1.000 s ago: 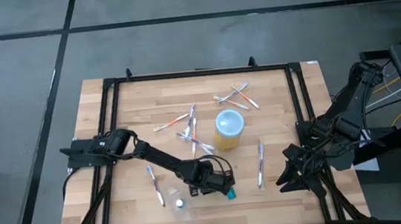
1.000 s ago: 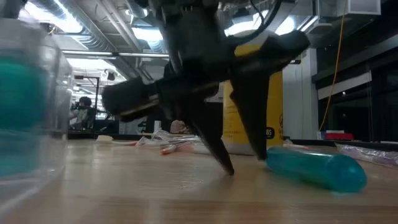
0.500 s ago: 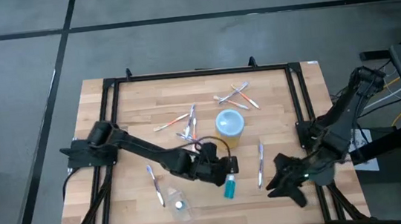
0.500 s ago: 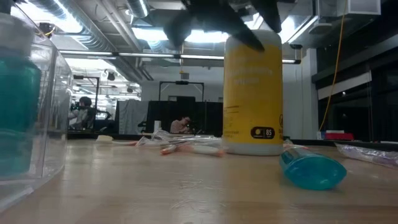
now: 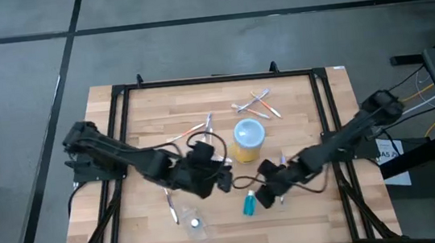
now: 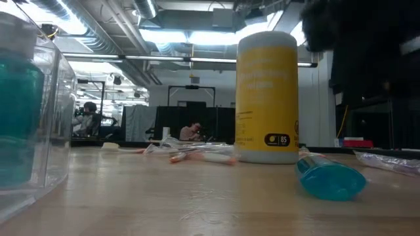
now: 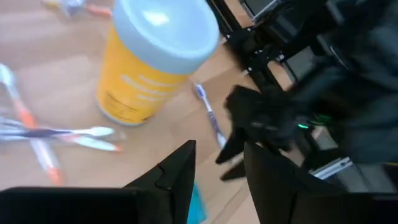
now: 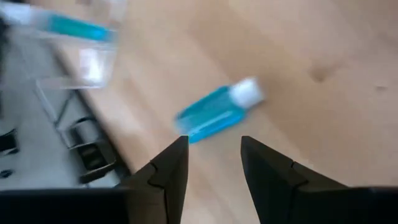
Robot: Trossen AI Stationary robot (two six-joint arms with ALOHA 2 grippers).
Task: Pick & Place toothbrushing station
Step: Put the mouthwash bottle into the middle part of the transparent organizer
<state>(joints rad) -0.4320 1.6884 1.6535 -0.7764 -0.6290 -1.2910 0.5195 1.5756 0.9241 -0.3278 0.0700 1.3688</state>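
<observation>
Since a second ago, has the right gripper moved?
Yes. In the high view the right gripper has swung inward from the table's right frame rail to hover by the teal tube, jaws open.

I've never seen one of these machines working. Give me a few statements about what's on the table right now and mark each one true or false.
1. The yellow cup stands upright. True.
2. The teal tube is inside the cup. False: it lies on the table, apart from the cup.
3. The right gripper has open, empty jaws. True.
4. The left gripper holds a toothbrush. False: its jaws are open and empty.
</observation>
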